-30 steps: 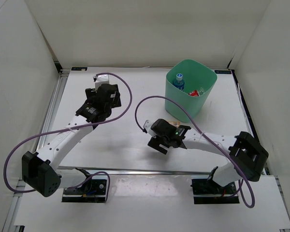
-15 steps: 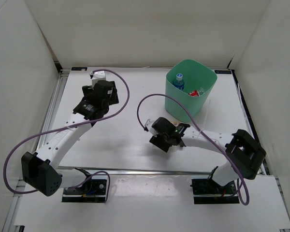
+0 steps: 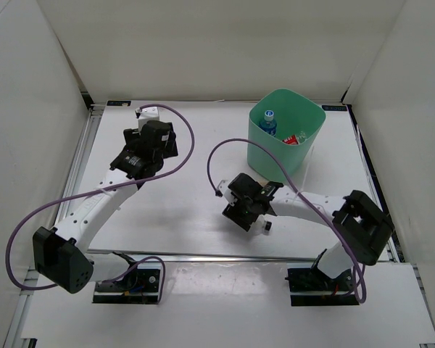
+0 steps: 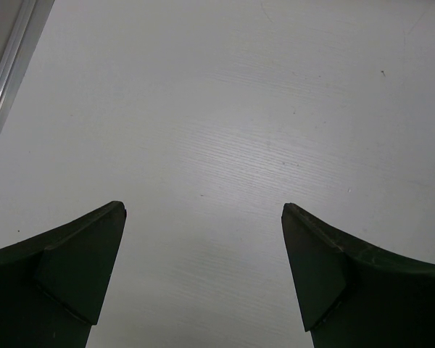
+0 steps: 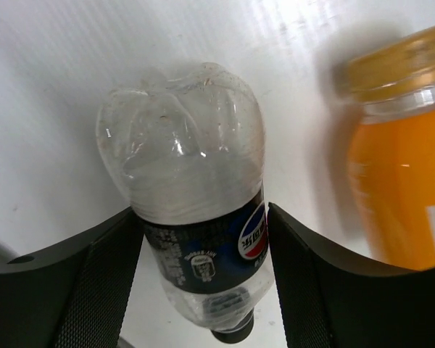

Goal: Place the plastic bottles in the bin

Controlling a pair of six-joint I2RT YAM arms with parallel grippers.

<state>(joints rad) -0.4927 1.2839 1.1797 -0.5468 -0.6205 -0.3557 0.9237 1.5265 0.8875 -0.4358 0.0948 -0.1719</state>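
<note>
Right gripper (image 5: 201,214) pinching clear lobed plastic bottle (image 5: 181,145), dark label bearing red-white-blue globe; orange bottle (image 5: 402,167) lying beside; left gripper (image 4: 203,208) gaping wide.

Pepsi globe (image 5: 252,236) on the dark-labelled bottle (image 5: 185,181) (print illegible).

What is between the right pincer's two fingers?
A clear bottle with a dark label, gripped on both sides by the right pincer, seen in the right wrist view.

left arm (image 3: 94,206), right arm (image 3: 308,206): white links, black joints and bases | purple cable (image 3: 193,136) loops | left tool (image 4: 203,206): dark wedge-shaped fingers (image 4: 65,275) | right tool (image 5: 203,210): textured black pads (image 5: 101,290)
</note>
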